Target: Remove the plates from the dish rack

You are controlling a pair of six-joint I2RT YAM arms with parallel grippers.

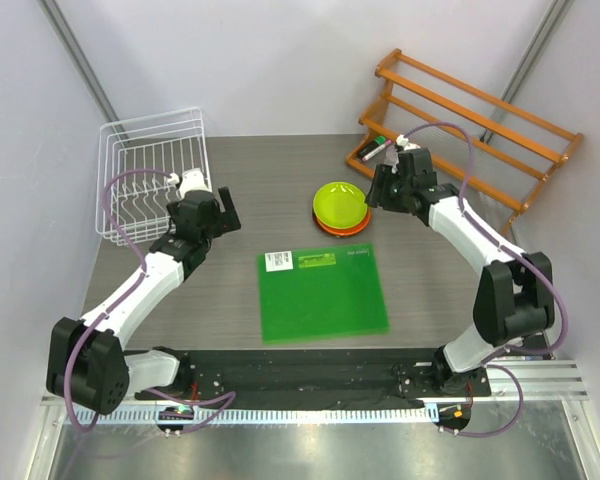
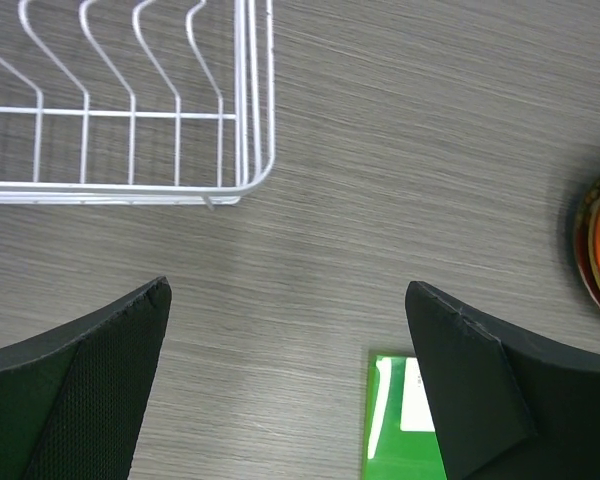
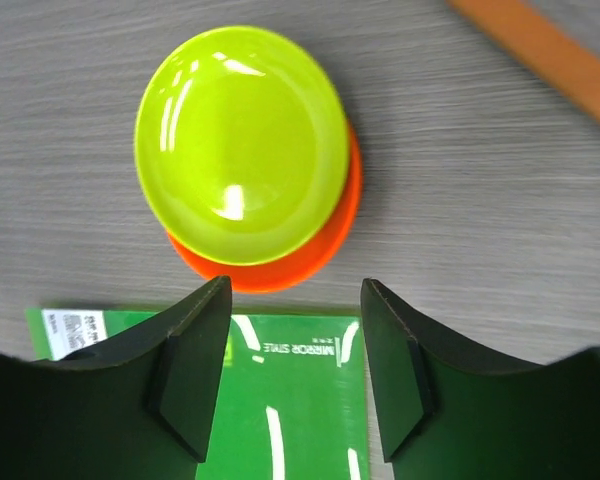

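Right wrist view, top plate: lime plate (image 3: 242,145) lying flat on orange plate (image 3: 332,235), a little off centre, leaving an orange crescent visible on the near side.
Under the orange: dark red rim (image 2: 583,250) seen in left wrist view at the bottom of the pile; full number of plates not possible to tell.
Stack (image 1: 342,208): on the table (image 1: 280,180), just beyond the far edge of the mat (image 1: 320,300), well apart from the rack; judged as the chosen unload spot, piled as one to save room.
Rack (image 1: 150,175): at far left of the table, prongs upright, no plate seen inside in top or left wrist view.
Right gripper (image 3: 292,290): just beside the stack on its right side, over bare table, fingers spread, grasping nothing, touching no plate.
Left gripper (image 2: 290,290): above bare table between rack and mat, fingers spread wide, grasping nothing.
Reason for poses: judged as still moving after a release, with no plate left to lift out.
Task state: judged done or very nearly done.
Shelf (image 1: 480,125): orange wood, far right corner, behind the stack; no part in the task.
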